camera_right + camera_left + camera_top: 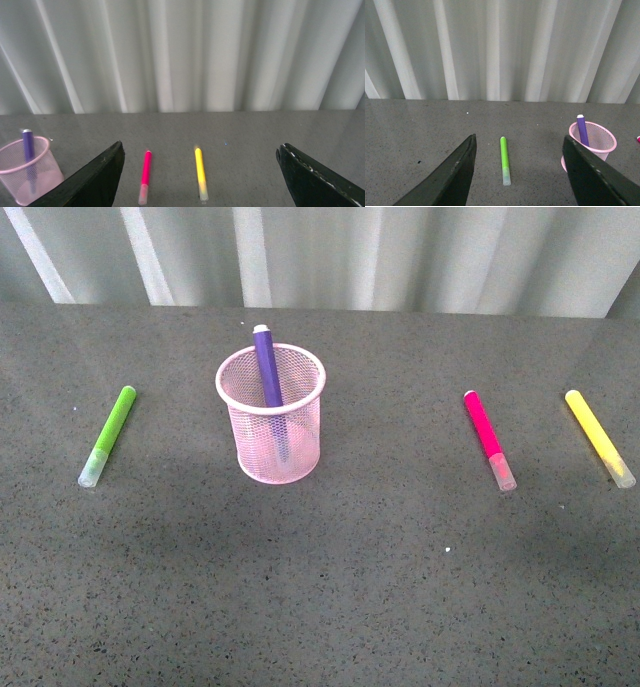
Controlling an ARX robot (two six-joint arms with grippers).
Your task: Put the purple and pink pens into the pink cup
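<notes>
The pink mesh cup (272,444) stands upright left of the table's middle. The purple pen (268,367) leans inside it, its white tip above the rim. The pink pen (487,436) lies flat on the table to the right, clear cap toward me. No gripper shows in the front view. My left gripper (517,171) is open and empty, with the cup (599,146) and purple pen (582,130) by its one finger. My right gripper (200,179) is open and empty, with the pink pen (145,174) lying between its fingers and the cup (17,183) outside the left finger.
A lime-green marker (109,434) lies flat left of the cup, also between the left gripper's fingers (504,159). A yellow marker (598,436) lies at the far right, also in the right wrist view (200,178). A pale curtain (320,252) hangs behind the grey table (320,587).
</notes>
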